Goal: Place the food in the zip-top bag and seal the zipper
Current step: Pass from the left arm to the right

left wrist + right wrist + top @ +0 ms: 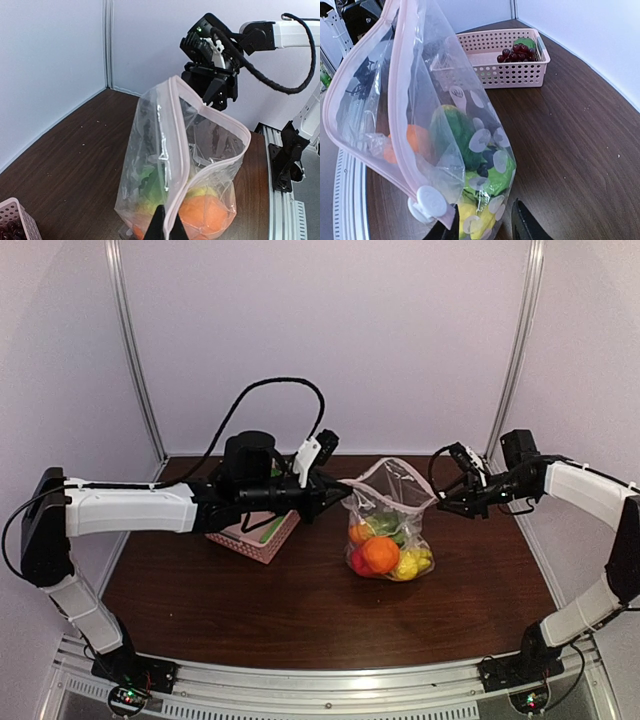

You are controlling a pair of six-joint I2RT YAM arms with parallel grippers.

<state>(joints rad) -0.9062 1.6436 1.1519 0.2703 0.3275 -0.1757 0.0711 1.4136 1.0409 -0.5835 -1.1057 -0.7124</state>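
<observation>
Black fingertips of the left gripper (167, 226) sit at the very bottom of the left wrist view. They are pressed together on the pale pink zipper strip (178, 130) that edges the mouth of the clear crinkly zip-top bag (150, 165) with pale round dots, so this gripper is clamped on the bag's mouth edge. Seen from above, the left arm reaches across the pink lattice plastic basket (250, 540). The bag stands upright on the dark brown wooden table (300, 620) just to the right of that basket, its mouth gaping upward. Inside the bag lie glossy toy foods: a round orange fruit (380, 553), a yellow piece (408, 565) and a green piece (455, 130). The right gripper (486, 223) is on the side of the bag away from the basket, its two fingers parted, with plastic and table showing in the gap. The white zipper slider (431, 201) hangs just beside one finger, and whether that finger touches the plastic cannot be told. The basket holds dark purple grapes (516, 51) and a green leafy piece (524, 42) at its end away from the bag
</observation>
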